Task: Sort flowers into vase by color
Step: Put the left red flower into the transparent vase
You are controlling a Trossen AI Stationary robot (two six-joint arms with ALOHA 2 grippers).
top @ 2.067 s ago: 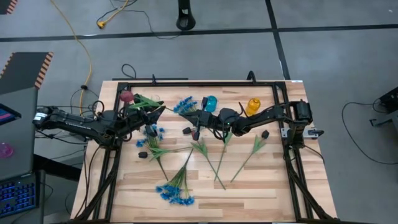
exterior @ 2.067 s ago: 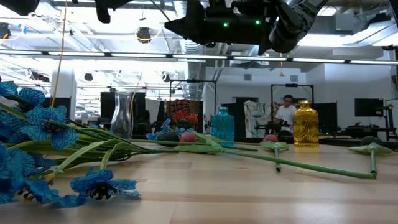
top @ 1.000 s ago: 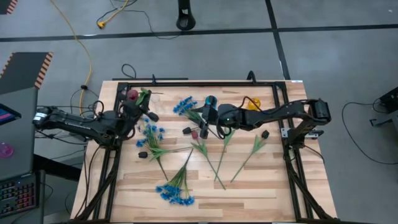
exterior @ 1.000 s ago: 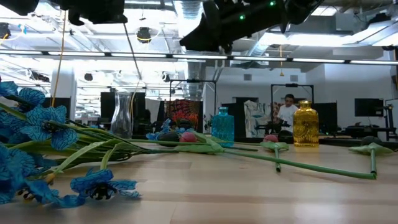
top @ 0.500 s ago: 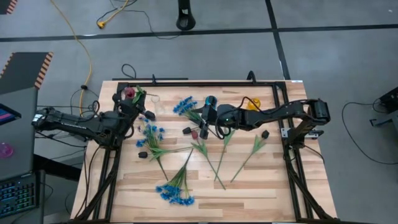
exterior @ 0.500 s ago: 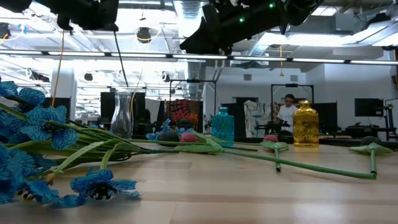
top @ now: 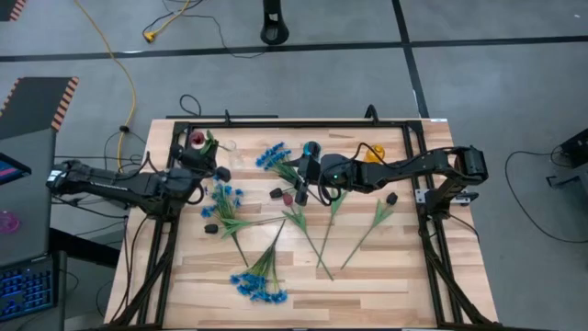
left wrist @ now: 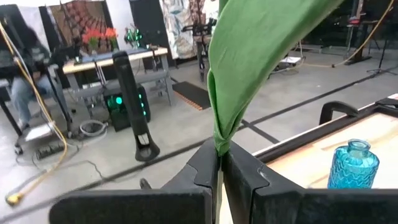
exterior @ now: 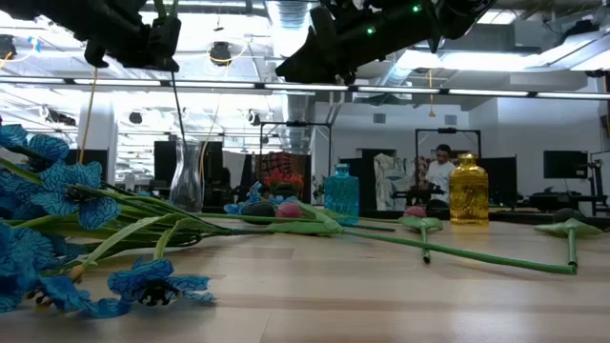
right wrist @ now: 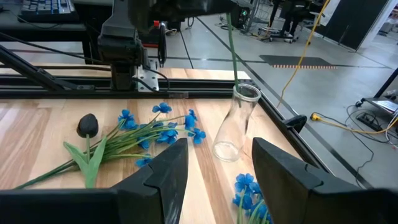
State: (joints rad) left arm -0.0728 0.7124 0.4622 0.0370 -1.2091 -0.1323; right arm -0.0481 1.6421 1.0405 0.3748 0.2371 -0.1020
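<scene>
Left hand (top: 197, 152) up at the far-left corner of the counter (top: 386, 276), pressed together on a green stem. Left wrist view: fingers (left wrist: 208, 168) pinched tight on the stem just under a big green leaf (left wrist: 255, 50); bloom not visible there. High view: dark red tulip (top: 196, 140) right at that hand, beside the clear vase (top: 230, 147). Right wrist view adds what the overhead hides: stem (right wrist: 234, 43) hanging down into the mouth of the clear vase (right wrist: 237, 124), held from above by the left arm. Low view: same stem (exterior: 176, 105) dropping from the dark hand (exterior: 129, 43) above the clear vase (exterior: 187, 175); entry into the neck hard to judge from this angle.

Right hand (top: 303, 170) spread, holding nothing, hovering mid-counter near the blue vase (top: 310, 150). Own fingers (right wrist: 165, 174) wide apart in its wrist view, pointed at the clear vase, with a near-black tulip (right wrist: 87, 126) and blue flowers (right wrist: 161, 127) lying on the boards between.

Overhead: another blue bunch (top: 257, 283) near the front edge, long-stemmed tulips (top: 322, 244) scattered centre to right, yellow vase (top: 372, 154) behind the right arm. Low view: blue vase (exterior: 340, 193) and yellow vase (exterior: 468, 190) upright at the back, a person (exterior: 440, 170) in the room beyond.
</scene>
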